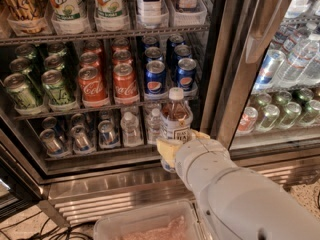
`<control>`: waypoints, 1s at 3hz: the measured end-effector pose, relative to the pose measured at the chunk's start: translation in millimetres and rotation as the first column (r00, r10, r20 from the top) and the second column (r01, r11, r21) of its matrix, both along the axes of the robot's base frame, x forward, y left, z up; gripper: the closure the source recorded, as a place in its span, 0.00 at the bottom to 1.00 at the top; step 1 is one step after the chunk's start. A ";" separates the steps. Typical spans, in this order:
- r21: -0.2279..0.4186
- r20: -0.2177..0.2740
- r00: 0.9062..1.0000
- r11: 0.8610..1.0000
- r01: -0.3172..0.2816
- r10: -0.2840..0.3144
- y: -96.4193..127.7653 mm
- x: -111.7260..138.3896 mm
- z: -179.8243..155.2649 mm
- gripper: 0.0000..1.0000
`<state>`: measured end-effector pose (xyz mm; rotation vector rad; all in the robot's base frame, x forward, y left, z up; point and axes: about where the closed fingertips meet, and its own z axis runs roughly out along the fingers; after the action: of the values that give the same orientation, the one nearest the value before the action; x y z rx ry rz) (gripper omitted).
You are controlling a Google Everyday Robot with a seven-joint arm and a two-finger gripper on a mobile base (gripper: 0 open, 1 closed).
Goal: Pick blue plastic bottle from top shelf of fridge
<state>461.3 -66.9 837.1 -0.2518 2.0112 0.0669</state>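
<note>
My gripper [181, 143] is shut on the blue plastic bottle [176, 115]: white cap, amber drink, white and dark label. I hold it upright in front of the fridge [125, 184], level with the lower racks, well below the top shelf [100, 35]. One cream finger pad [166, 151] shows at the bottle's left and another at its right. My white arm [235, 199] reaches in from the lower right and hides the bottle's base. A second bottle labelled TEA [150, 1] stands in a clear tray on the top shelf.
7UP bottles [67, 4] share the top shelf. Green cans [55, 84], Coca-Cola cans [92, 84] and Pepsi cans [156, 76] fill the middle rack. Small water bottles [131, 129] stand below. The door post [235, 74] is just right of the bottle. A clear bin [145, 226] lies under my arm.
</note>
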 end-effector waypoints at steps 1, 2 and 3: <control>0.000 0.000 1.000 1.000 0.000 0.000 0.1 0.0 -3.3 1.00; 0.003 -0.003 1.000 1.000 -0.001 0.001 0.6 -0.5 -7.4 1.00; 0.066 -0.120 0.990 0.996 -0.066 0.074 31.8 -27.1 -56.2 1.00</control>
<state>434.3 -35.2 780.8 -0.2847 2.1176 0.1932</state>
